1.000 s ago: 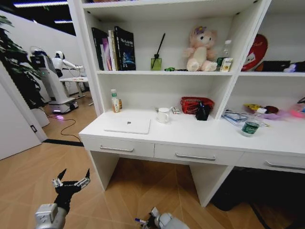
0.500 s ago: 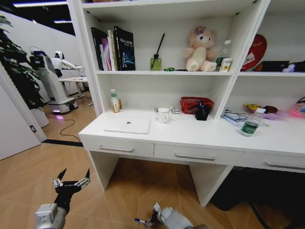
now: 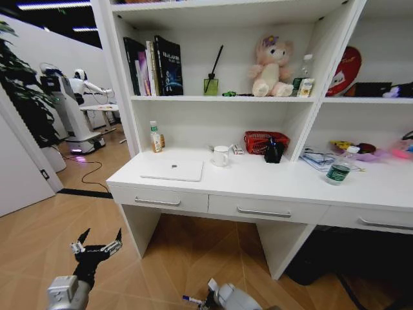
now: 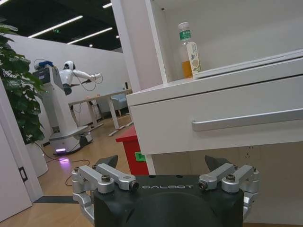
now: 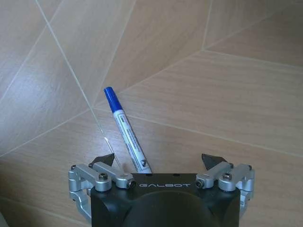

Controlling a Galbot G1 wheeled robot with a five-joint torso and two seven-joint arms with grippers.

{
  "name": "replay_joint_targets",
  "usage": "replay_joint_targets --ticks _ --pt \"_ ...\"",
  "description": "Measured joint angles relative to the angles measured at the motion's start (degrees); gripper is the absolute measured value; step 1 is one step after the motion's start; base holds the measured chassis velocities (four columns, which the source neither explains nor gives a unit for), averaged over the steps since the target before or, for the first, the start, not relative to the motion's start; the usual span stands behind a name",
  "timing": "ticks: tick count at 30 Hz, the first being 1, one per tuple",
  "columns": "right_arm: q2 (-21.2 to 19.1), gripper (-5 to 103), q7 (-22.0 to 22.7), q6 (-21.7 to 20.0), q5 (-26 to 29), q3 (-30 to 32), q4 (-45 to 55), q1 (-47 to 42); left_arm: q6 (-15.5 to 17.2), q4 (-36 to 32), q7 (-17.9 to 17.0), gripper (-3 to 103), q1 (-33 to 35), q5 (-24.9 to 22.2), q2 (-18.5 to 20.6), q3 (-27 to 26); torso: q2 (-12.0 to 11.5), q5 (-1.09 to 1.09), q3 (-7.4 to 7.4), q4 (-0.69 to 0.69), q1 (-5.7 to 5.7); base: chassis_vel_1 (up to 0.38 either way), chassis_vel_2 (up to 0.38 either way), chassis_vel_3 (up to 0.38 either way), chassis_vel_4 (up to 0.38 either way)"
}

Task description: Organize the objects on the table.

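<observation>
The white desk [image 3: 271, 186] holds a thin silver laptop [image 3: 173, 170], a white mug [image 3: 221, 155], an orange drink bottle [image 3: 155, 137], a red packet [image 3: 266, 141] and a clear bottle with a green label [image 3: 338, 169]. My left gripper [image 3: 97, 245] hangs open and empty low over the floor, left of the desk; the left wrist view shows the gripper [image 4: 161, 163] facing the drawer front [image 4: 227, 118]. My right gripper [image 3: 210, 297] is open near the floor. A white pen with a blue cap [image 5: 124, 132] lies on the wood between its spread fingers [image 5: 105, 160], nearer one of them.
Shelves above the desk carry books [image 3: 155, 66], a pink teddy bear [image 3: 272, 68] and small items. A red box [image 4: 135, 151] stands under the desk's left end. Another robot [image 3: 64, 103] and a plant [image 3: 22, 97] stand at the back left. A dark bag [image 3: 322, 258] sits under the desk's right side.
The right gripper rose slightly, then settled back down by the pen. The left gripper and the desk's objects have not moved.
</observation>
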Motion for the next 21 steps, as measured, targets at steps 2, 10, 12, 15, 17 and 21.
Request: replay_joint_targets --ticks 2,10,12,15,17,21 --pt "0.0 100 0.0 0.2 -0.5 -0.1 0.5 -0.3 0.0 0.0 0.0 100 0.0 0.0 0.0 0.0 0.0 0.0 0.0 0.0 0.0 0.0 0.0 0.0 0.0" --pt "0.0 100 -0.4 0.9 -0.2 0.0 2.3 -1.5 0.0 0.0 0.0 100 0.0 0.0 0.0 0.0 0.0 0.0 0.0 0.0 0.0 0.0 0.0 0.0 0.0" --pt "0.0 100 -0.8 0.9 0.3 -0.1 2.9 -1.9 0.0 0.0 0.0 100 0.0 0.0 0.0 0.0 0.0 0.0 0.01 0.0 0.01 0.0 0.0 0.0 0.0" --pt "0.0 100 -1.1 0.8 1.2 -0.1 3.7 -2.3 0.0 0.0 0.0 100 0.0 0.0 0.0 0.0 0.0 0.0 0.01 0.0 0.01 0.0 0.0 0.0 0.0" --pt "0.0 100 -1.1 0.6 2.6 -0.1 3.8 -2.5 0.0 0.0 0.0 100 0.0 0.0 0.0 0.0 0.0 0.0 0.01 0.0 0.01 0.0 0.0 0.0 0.0" --pt "0.0 100 -1.1 0.5 3.3 -0.2 4.0 -2.6 0.0 0.0 0.0 100 0.0 0.0 0.0 0.0 0.0 0.0 0.0 0.0 0.0 0.0 0.0 0.0 0.0"
